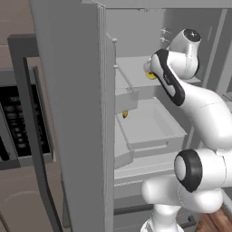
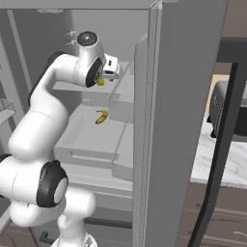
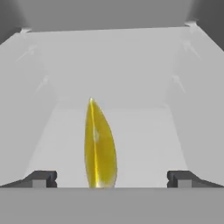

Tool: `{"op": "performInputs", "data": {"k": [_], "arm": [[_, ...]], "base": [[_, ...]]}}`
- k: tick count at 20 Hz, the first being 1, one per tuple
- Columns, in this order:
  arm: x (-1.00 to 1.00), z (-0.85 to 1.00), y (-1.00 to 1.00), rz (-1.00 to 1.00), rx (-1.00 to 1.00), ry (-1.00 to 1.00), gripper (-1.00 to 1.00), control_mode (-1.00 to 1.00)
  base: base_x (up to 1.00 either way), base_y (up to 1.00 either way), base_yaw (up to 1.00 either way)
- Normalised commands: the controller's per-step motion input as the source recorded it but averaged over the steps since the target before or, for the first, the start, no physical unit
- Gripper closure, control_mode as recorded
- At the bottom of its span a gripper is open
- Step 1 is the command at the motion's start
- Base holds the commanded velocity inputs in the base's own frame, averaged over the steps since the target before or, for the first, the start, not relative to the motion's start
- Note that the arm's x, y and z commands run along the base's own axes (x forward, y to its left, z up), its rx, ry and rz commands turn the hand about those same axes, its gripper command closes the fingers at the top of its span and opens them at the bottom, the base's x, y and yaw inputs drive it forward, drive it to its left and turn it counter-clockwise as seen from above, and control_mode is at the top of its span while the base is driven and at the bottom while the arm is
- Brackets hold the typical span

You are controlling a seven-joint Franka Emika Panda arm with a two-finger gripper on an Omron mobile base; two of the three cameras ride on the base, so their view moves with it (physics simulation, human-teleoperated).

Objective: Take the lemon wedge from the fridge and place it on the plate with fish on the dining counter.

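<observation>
- The two-finger gripper (image 3: 109,179) is spread wide, nothing pinched.
- The tiny bright yellow lemon wedge (image 3: 99,146) stands between its tips, on an upper shelf of the open tall grey fridge (image 1: 72,113).

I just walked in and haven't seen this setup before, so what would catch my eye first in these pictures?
The bright yellow lemon wedge stands out first, on an upper shelf inside the open grey fridge, between the fingertips of the open gripper. Next comes the white arm reaching into the fridge. A small darker orange-yellow bit lies in the tray one level lower.
</observation>
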Motion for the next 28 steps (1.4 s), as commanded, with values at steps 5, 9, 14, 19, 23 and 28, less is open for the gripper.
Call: {"op": "performInputs", "data": {"k": [5, 9, 14, 19, 23, 28], "arm": [[0.53, 0.00, 0.01, 0.00, 0.00, 0.00, -1.00, -1.00], [0.51, 0.00, 0.11, 0.00, 0.00, 0.00, -1.00, -1.00], [0.28, -0.04, 0.17, 0.00, 0.00, 0.01, -1.00, -1.00], [0.03, -0.18, 0.15, 0.01, 0.00, 0.04, -1.00, -1.00], [-0.14, -0.46, 0.01, 0.04, 0.00, 0.00, -1.00, -1.00], [-0.15, -0.25, 0.00, 0.04, 0.00, 0.00, -1.00, -1.00]], "base": [[0.00, 0.00, 0.00], [0.00, 0.00, 0.00], [0.00, 0.00, 0.00], [0.00, 0.00, 0.00], [0.00, 0.00, 0.00], [0.00, 0.00, 0.00]]}}
